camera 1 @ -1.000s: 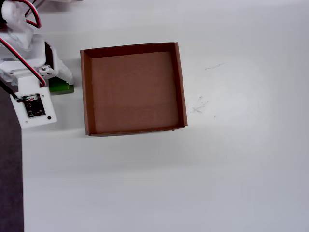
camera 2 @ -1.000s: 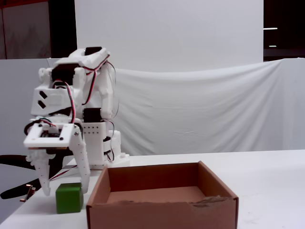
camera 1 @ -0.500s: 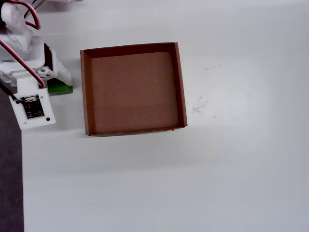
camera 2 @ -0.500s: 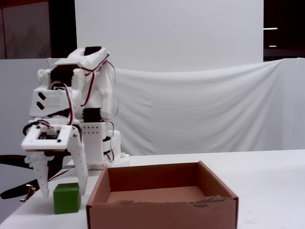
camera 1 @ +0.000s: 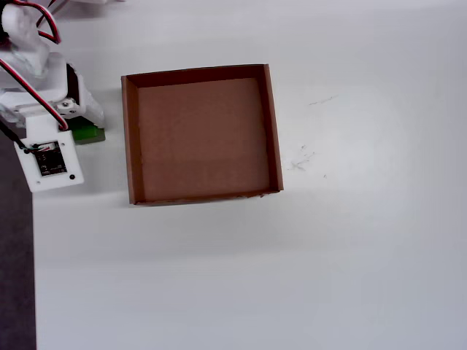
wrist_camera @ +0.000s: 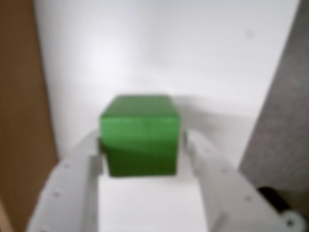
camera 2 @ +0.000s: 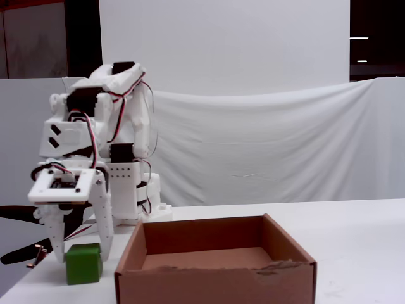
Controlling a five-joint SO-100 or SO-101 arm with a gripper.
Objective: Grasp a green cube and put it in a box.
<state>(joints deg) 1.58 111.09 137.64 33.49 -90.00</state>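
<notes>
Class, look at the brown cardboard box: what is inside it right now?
Nothing shows inside the box: the overhead view shows its whole bare floor. The green cube sits outside, on the table between the gripper's fingers.

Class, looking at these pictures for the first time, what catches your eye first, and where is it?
The bright green cube stands out, sitting on the white table between the fingers of the white pincer. Beside it lies the big brown cardboard box, empty in the overhead view.

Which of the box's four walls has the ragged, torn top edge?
The wall nearest the fixed camera of the box; the other three walls have clean, straight edges.
</notes>
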